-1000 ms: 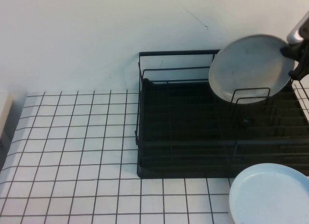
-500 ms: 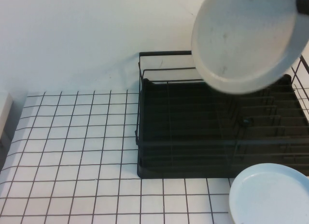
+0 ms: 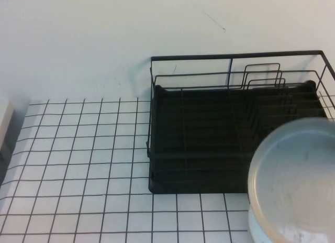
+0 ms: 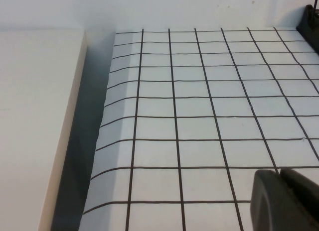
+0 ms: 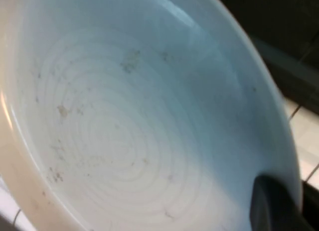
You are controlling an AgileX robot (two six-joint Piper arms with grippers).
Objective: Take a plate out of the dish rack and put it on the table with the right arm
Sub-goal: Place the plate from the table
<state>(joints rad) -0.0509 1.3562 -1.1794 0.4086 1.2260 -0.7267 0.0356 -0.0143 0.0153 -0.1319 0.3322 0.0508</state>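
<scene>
The off-white speckled plate (image 3: 294,181) hangs tilted at the front right, over the front right corner of the black dish rack (image 3: 199,143) and the table (image 3: 78,148). It fills the right wrist view (image 5: 124,126). My right gripper (image 5: 294,201) is shut on the plate's rim, with one dark finger on its inner face; the gripper is out of the high view. The rack's wire dividers (image 3: 261,75) stand bare. My left gripper (image 4: 280,191) is shut and empty, low over the gridded table (image 4: 199,101) far to the left.
A pale blue plate (image 3: 254,228) lies on the table under the held plate, with only its left edge showing. A white raised ledge (image 4: 35,116) borders the table's left side. The rack's corner (image 4: 310,19) shows in the left wrist view.
The plate was lifted out of the rack's dividers, rose high over the rack, then swung forward and down to the front right, above the pale blue plate. The left arm has not moved.
</scene>
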